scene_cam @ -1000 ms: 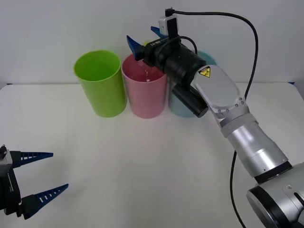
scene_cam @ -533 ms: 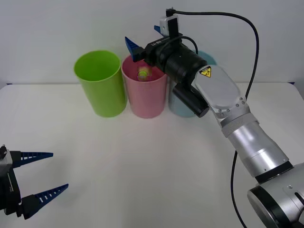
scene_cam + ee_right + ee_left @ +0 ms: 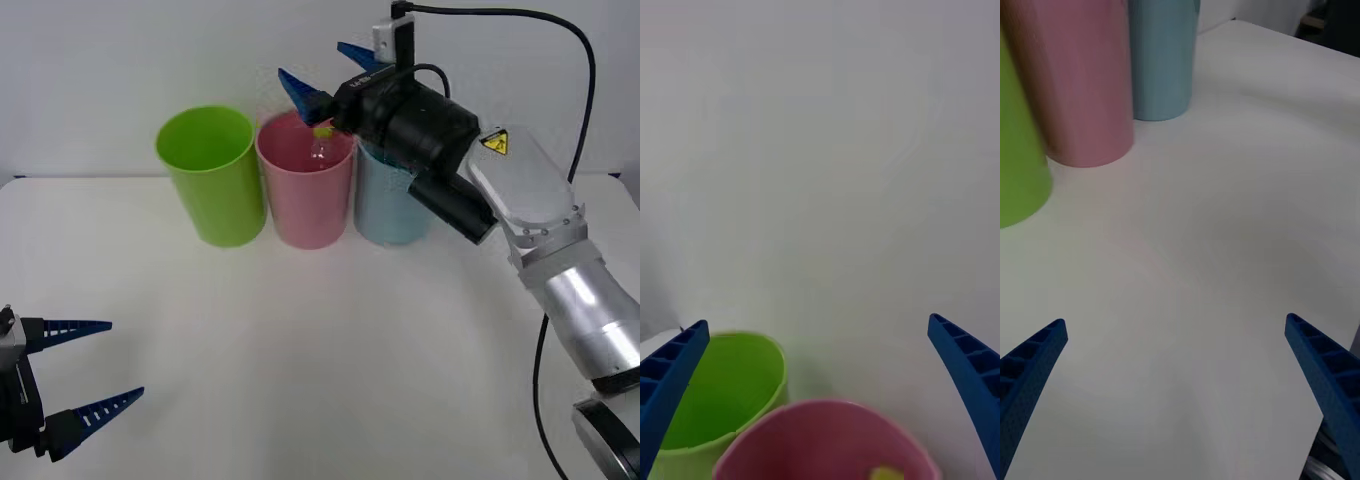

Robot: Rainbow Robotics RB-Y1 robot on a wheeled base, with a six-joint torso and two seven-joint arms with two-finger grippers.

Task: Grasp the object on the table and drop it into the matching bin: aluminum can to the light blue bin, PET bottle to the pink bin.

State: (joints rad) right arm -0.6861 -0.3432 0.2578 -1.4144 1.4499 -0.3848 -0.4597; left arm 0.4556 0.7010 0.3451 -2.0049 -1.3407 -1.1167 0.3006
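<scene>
The PET bottle (image 3: 320, 147) lies inside the pink bin (image 3: 305, 205), its yellow-green cap (image 3: 323, 131) showing just under the rim. My right gripper (image 3: 312, 62) hovers open above the pink bin's far rim, with nothing between its fingers. In the right wrist view the pink bin's rim (image 3: 820, 439) lies below the open right gripper (image 3: 817, 322), and the cap (image 3: 886, 472) peeks out inside the bin. The light blue bin (image 3: 385, 205) stands just right of the pink one. My left gripper (image 3: 75, 375) waits open above the table (image 3: 320, 350) near its front left edge.
A lime green bin (image 3: 212, 175) stands left of the pink bin, touching it. The left wrist view shows the pink bin (image 3: 1082, 82), the light blue bin (image 3: 1161, 60) and the green bin (image 3: 1015, 150) in a row across bare white table (image 3: 1210, 247).
The bottle left the right gripper and dropped into the pink bin. The right arm has since risen and drawn back to the right. The left arm has not moved.
</scene>
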